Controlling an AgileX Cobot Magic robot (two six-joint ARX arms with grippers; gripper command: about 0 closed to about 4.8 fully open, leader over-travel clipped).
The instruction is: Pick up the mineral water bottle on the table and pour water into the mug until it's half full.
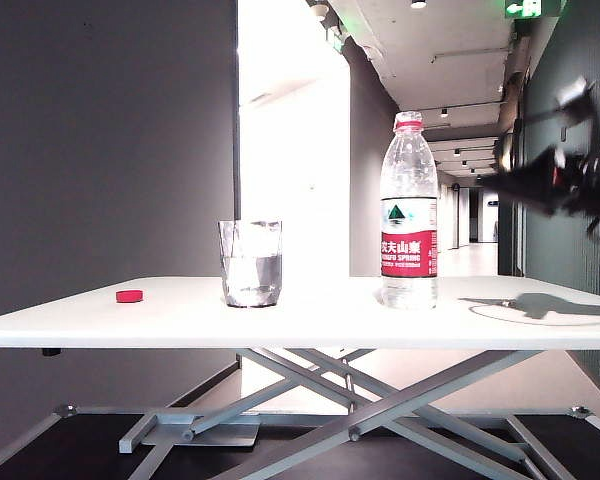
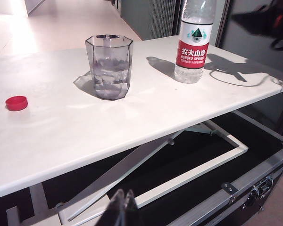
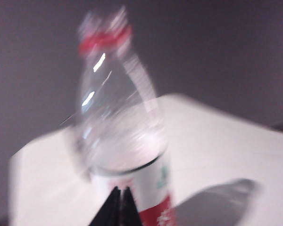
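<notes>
Ext view – table (image 1: 70, 318): white top on grey crossed legs, seen edge-on.
Ext view – mineral water bottle (image 1: 409, 210): upright, uncapped, right of centre; red neck ring and red-white label are seen; water (image 1: 409, 290) is seen only low in it.
Ext view – mug (image 1: 250, 263): clear glass, upright, at 9 o'clock of bottle, well apart; partly filled.
Ext view – red cap (image 1: 129, 295): on table, at 9 o'clock of mug, apart.
Ext view – right gripper (image 1: 513, 182): blurred, in the air at 3 o'clock of bottle at upper-body height, not touching; its shadow is cast on the table below. Jaw gap can't be read here.
L wrist view – left gripper (image 2: 122, 207): dark tips pressed together, nothing held; it is parked in the air above table height, in front of the table's near edge, well apart from all objs.
L wrist view – objs: mug (image 2: 109, 66) mid-table, bottle (image 2: 194, 42) beyond it toward the far end, cap (image 2: 16, 102) on the other side of the mug.
R wrist view – right gripper (image 3: 119, 207): tips drawn together to a point, empty, aimed at the bottle's label.
R wrist view – bottle (image 3: 122, 136): motion-blurred, upright on the table (image 3: 236, 141), just ahead of the tips; contact can't be told.
</notes>
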